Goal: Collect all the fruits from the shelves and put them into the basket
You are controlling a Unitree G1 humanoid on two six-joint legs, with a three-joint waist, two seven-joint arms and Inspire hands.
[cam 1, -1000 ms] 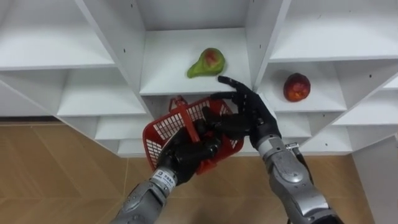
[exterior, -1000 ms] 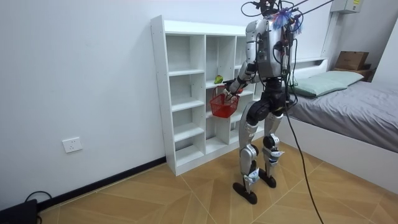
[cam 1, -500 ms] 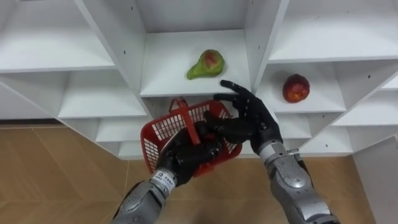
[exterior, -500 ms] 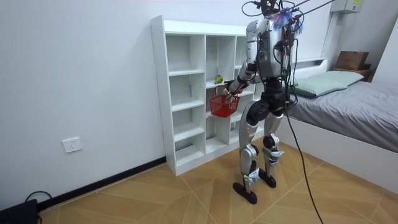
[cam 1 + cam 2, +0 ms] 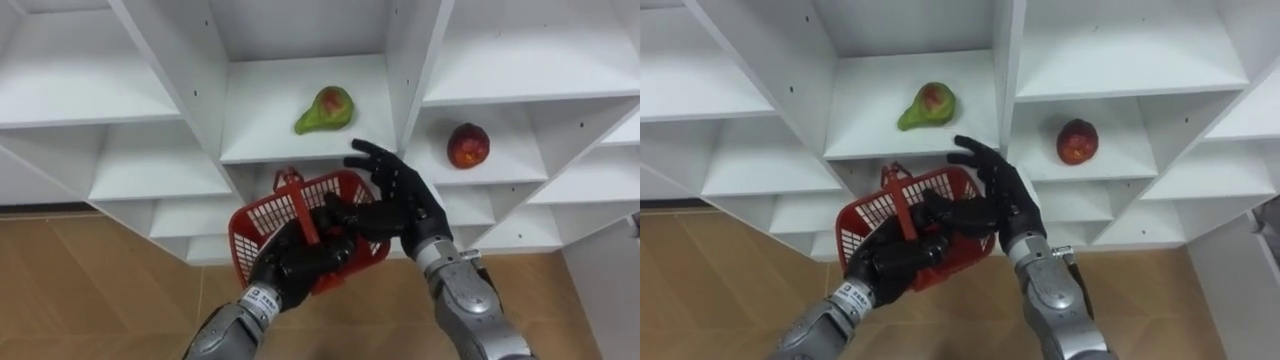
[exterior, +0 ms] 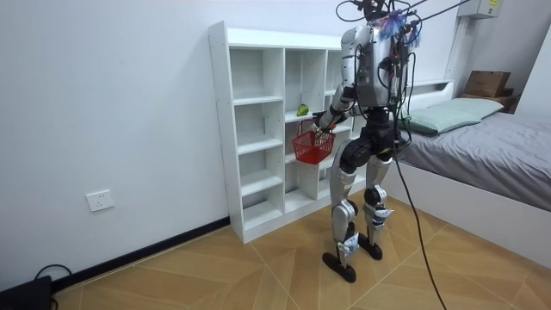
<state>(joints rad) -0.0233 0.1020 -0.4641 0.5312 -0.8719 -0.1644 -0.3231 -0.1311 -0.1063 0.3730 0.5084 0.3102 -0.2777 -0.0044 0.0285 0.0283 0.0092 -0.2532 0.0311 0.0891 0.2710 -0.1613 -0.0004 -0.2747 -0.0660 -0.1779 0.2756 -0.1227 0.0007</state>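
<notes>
My left hand (image 5: 300,262) grips the basket (image 5: 258,225); my right hand (image 5: 400,195), spread wide, is near the pear (image 5: 324,108): probably light, firm, smooth-skinned, so I'd cup its broad end.

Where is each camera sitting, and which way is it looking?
Left eye view: on the robot's head, looking down at the closet, the pear, a red fruit and the red basket; the left hand, right hand and forearms show.
Right eye view: beside it on the head, facing the same way; same hands and forearms.
Room view: standing off in the room, facing the closet and a bed; the whole robot shows.
Shared: all three show the closet, red basket and pear.
</notes>
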